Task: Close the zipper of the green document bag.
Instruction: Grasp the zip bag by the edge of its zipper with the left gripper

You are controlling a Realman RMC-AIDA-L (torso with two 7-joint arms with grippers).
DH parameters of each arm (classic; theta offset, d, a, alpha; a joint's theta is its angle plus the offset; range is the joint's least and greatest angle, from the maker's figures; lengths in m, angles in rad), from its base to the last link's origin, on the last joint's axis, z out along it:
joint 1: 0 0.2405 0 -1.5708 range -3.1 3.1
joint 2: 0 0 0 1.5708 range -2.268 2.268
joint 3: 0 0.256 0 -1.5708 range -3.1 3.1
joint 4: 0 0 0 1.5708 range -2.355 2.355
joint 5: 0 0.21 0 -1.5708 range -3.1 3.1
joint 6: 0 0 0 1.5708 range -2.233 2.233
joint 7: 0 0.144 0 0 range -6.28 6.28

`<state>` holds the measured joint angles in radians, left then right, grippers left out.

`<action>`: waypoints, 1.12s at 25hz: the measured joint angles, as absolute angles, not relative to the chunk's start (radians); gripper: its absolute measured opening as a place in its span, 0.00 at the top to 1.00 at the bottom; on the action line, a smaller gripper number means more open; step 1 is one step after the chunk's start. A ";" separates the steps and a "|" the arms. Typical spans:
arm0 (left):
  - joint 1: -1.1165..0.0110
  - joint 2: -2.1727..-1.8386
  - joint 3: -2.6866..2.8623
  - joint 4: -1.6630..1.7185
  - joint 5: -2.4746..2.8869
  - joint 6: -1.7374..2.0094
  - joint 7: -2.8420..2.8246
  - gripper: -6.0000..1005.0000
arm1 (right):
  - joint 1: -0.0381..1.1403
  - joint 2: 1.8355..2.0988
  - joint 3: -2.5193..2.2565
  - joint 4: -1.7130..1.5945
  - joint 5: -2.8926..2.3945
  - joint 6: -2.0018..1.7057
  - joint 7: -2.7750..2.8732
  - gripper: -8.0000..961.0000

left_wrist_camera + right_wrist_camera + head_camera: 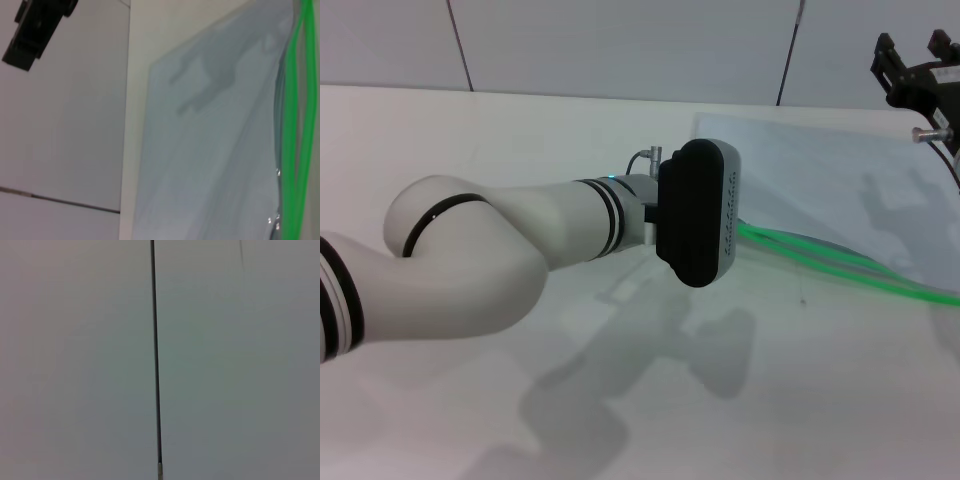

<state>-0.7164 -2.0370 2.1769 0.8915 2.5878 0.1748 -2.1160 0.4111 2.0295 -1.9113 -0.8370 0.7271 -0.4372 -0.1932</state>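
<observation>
The green document bag point(820, 180) lies flat on the white table at the right, pale blue-grey and translucent. Its zipper point(840, 265) runs along the near long edge as two bright green strips that stand apart. The slider tab does not show. My left arm reaches across the table, and its black wrist housing point(698, 212) hangs over the bag's left end, hiding the left gripper. The left wrist view shows the bag point(210, 150) and the parted zipper point(295, 125). My right gripper point(915, 60) is held up at the far right above the bag's far corner, open and holding nothing.
A grey panelled wall point(620, 40) rises behind the table's far edge. Bare white tabletop point(770, 400) spreads in front of the bag. The right wrist view shows only the wall and a dark seam point(156, 365).
</observation>
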 joint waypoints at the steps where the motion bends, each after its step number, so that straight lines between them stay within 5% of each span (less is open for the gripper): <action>1: -0.717 -2.037 2.180 0.891 2.588 0.171 -2.116 0.19 | 0.411 2.029 -1.911 -0.837 0.727 -0.437 -0.193 0.33; 28: -0.720 -2.038 2.184 0.874 2.588 0.118 -2.116 0.35 | 0.411 2.029 -1.918 -0.845 0.727 -0.437 -0.193 0.33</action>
<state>-0.7199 -2.0379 2.1843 0.8739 2.5878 0.1176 -2.1163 0.4111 2.0294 -1.9181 -0.8449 0.7271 -0.4372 -0.1933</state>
